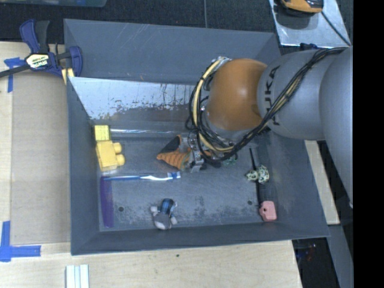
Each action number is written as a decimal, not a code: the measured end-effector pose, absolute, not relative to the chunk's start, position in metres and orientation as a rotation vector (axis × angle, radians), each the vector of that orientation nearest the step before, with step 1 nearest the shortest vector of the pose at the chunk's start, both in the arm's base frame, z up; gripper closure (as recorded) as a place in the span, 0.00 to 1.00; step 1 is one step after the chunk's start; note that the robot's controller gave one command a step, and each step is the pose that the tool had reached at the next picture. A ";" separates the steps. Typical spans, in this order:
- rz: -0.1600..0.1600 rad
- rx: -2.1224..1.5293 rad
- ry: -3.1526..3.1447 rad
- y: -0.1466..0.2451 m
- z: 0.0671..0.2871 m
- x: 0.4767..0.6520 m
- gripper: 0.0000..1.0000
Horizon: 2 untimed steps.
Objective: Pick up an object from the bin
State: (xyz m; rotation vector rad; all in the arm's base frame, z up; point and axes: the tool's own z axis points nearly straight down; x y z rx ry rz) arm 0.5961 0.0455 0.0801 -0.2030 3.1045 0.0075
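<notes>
We see the gripper hanging low near the bin's middle, and its orange wrist cover hides whether it is apart or together, so we cannot tell. A ridged orange-brown cone lies just beside it, on the view's left. We judge the cone the likeliest pick, since the blue toothbrush lies further below and the yellow block well apart.

Site was a robotics lab test cell. My KUKA arm, with orange wrist cover and bundled cables, hung over a scuffed grey metal bin stocked with odd trial items: yellow toy block, toothbrush, small pink block.
</notes>
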 end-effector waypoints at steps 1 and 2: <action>0.008 -0.202 3.102 0.045 0.089 0.596 1.00; 0.008 -0.200 3.100 0.045 0.108 0.597 1.00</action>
